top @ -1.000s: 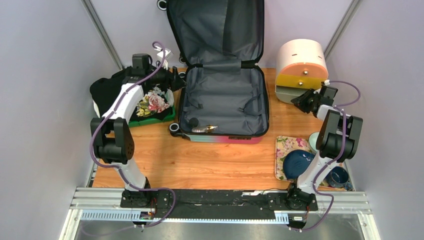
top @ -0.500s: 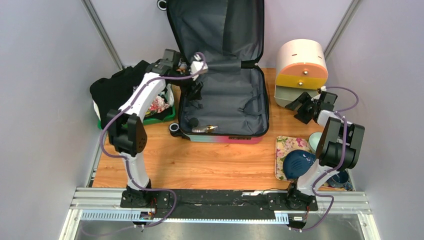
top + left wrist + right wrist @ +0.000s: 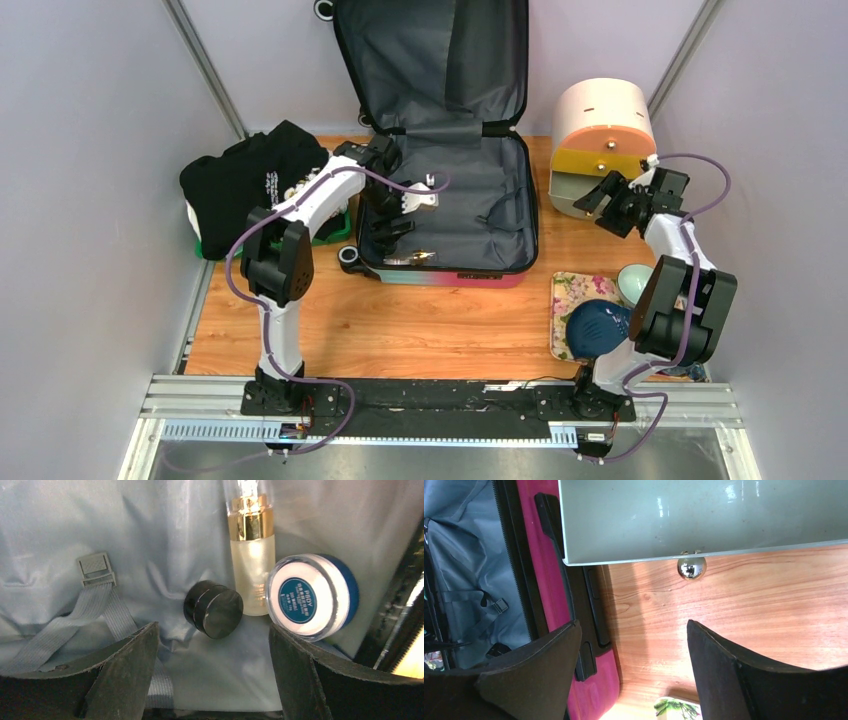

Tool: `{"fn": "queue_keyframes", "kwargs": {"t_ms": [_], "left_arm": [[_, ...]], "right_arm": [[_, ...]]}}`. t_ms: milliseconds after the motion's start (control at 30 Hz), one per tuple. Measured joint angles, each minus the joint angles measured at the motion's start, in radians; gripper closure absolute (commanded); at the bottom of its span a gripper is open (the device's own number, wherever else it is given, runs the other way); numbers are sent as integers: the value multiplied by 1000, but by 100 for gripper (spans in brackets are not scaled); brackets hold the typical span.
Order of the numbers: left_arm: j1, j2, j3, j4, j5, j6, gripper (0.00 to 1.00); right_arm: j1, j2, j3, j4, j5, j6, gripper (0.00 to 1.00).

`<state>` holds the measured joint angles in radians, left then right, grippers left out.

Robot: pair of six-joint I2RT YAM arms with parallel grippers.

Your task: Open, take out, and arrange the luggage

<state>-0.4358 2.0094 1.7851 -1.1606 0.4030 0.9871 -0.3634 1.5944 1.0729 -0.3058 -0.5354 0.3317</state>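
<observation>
The luggage (image 3: pixel 450 195) lies open mid-table, its lid (image 3: pixel 430 60) propped against the back wall and the grey lining bare. My left gripper (image 3: pixel 390 235) reaches into its near left corner. In the left wrist view that gripper (image 3: pixel 213 630) stands open just short of a black round jar (image 3: pixel 214 609). Beside the jar lie a glass bottle with a gold collar (image 3: pixel 252 555) and a white jar with a blue label (image 3: pixel 311 596). My right gripper (image 3: pixel 603 205) is open and empty. It faces the grey drawer (image 3: pixel 704 520) and its chrome knob (image 3: pixel 692 567).
A cream-and-orange round container (image 3: pixel 603 125) stands at the back right with its bottom drawer pulled out. Black clothing (image 3: pixel 250 175) covers a green tray at the left. A floral tray (image 3: pixel 575 290) at the right holds a blue plate (image 3: pixel 597 322), with cups beside it.
My left arm swung from the back left of the luggage down to its near corner. My right gripper opened and drew back a little from the drawer.
</observation>
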Motion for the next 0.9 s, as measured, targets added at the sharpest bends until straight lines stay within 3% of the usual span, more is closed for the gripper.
{"fn": "queue_keyframes", "kwargs": {"t_ms": [467,600,800,900], "left_arm": [[2,3,-206,216,-98,-17,18],[2,3,-244,301,-111,-23,35],[-2,-24,-237,299,-87,-51,54],[-3,-23,-224,308,-68,-75,59]], "right_arm": [[0,-14,42,-90,-8,-31,19],[0,-14,55,-101,-8,-32,19],[0,-14,67,-113,-8,-33,19],[0,-14,67,-114,-8,-33,19]]}}
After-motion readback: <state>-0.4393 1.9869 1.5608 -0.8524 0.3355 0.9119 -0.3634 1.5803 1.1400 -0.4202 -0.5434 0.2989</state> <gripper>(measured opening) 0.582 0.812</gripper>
